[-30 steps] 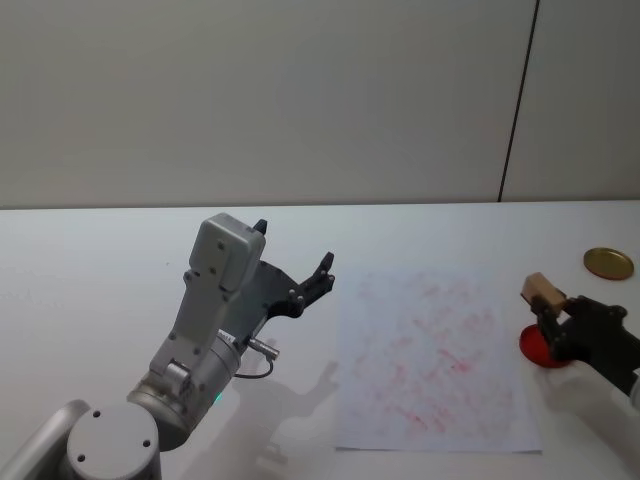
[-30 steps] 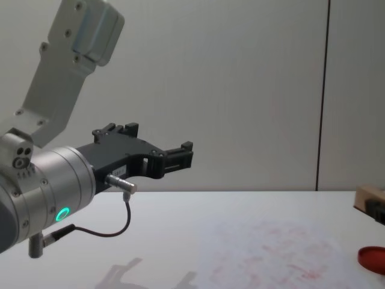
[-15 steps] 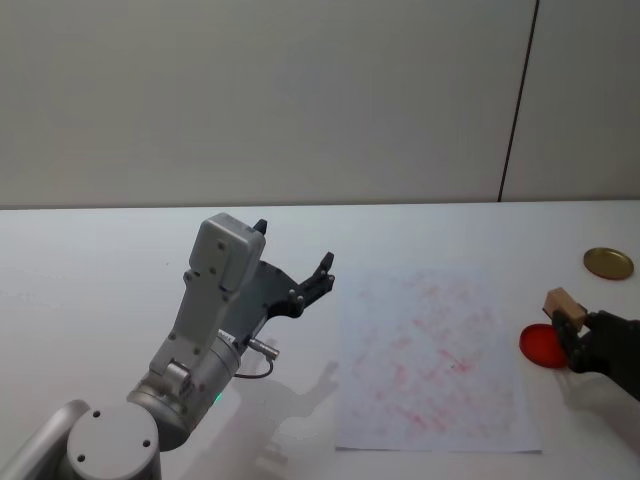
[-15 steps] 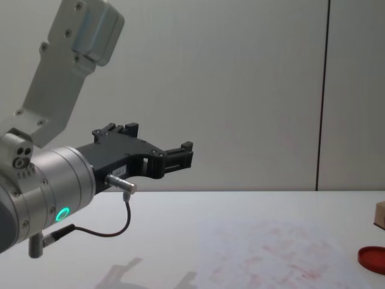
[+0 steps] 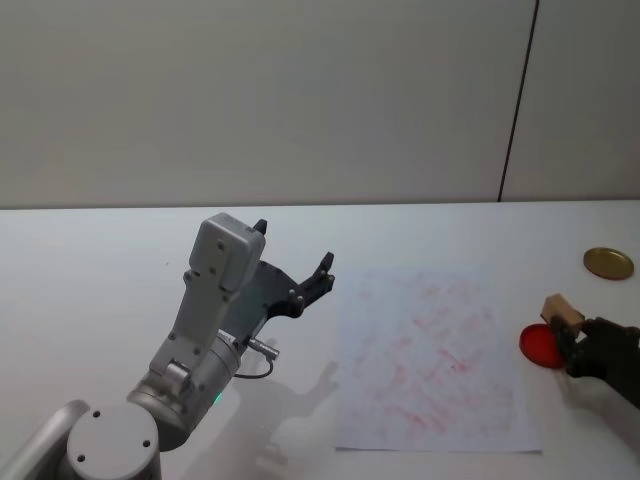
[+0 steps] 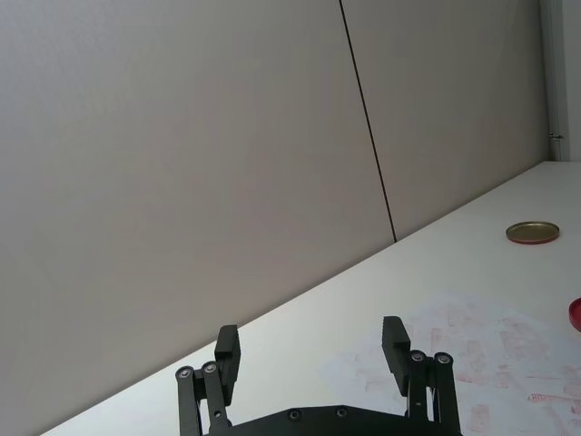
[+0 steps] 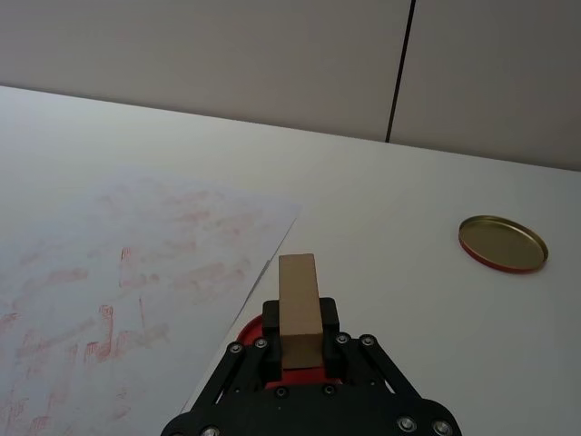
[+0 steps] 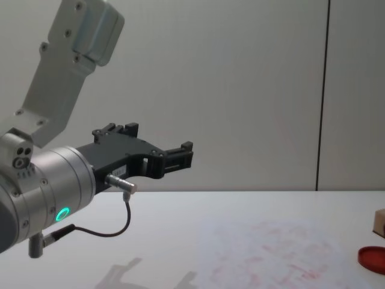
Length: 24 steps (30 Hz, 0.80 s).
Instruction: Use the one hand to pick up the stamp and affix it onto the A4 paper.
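Stamp point(image 7: 299, 307) first: we have the small tan wooden block clamped between the fingers of our right gripper point(image 7: 299, 350), standing proud of them, at the right edge of the table point(image 5: 100, 260). A second ago it rode higher and farther in over the table; since then we have drawn it back to the right and down, and in the last half second it has barely shifted, so it now sits just above the far right edge of the round red ink pad point(image 5: 541, 347). In the chest view only the block's corner point(image 8: 379, 223) peeks in at the right border above the pad point(image 8: 372, 256). We read this as the inking step, either about to press or just finishing; we cannot tell whether the stamp's face touches the pad. The A4 paper point(image 5: 430, 360), covered in faint red prints, lies just left of the pad, so the carry to it should be short. The gold lid point(image 5: 608, 263) rests farther back, apart from both. Our left gripper point(image 6: 311, 363) has not moved at all: it hangs raised over the left half of the table, to the left of the sheet, its jaws spread wide and holding nothing.
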Tool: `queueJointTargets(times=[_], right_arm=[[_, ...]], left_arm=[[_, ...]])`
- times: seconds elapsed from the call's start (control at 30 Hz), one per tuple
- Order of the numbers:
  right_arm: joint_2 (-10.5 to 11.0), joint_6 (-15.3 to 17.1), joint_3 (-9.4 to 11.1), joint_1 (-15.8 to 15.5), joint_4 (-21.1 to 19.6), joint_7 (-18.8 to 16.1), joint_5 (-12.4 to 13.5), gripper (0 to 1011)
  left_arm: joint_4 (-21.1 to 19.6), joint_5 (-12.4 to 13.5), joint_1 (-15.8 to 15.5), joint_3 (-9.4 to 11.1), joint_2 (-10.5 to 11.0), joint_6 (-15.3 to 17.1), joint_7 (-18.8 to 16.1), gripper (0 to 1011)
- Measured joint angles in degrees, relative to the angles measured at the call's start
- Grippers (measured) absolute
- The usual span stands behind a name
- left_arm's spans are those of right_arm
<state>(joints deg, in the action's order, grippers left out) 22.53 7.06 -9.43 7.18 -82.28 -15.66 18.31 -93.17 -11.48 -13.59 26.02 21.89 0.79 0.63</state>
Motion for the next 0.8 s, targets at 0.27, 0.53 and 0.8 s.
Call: queueJointTargets(times=[0.27,0.53,0.8], right_arm=[[-0.4,0.6,-0.3,0.6,1.5,-0.1,-0.2,220],[-0.8,1.3,-0.6,1.1,2.7,-0.2,-0.8,228],[-1.1,1.5,-0.8,1.7,3.5,-0.4,-1.1,491]], left_arm=[[0.0,0.0,0.0,0.0,0.0,0.0,0.0,993],[0.0,0.0,0.0,0.0,0.0,0.0,0.0,993],[0.0,0.0,0.0,0.0,0.0,0.0,0.0,993]])
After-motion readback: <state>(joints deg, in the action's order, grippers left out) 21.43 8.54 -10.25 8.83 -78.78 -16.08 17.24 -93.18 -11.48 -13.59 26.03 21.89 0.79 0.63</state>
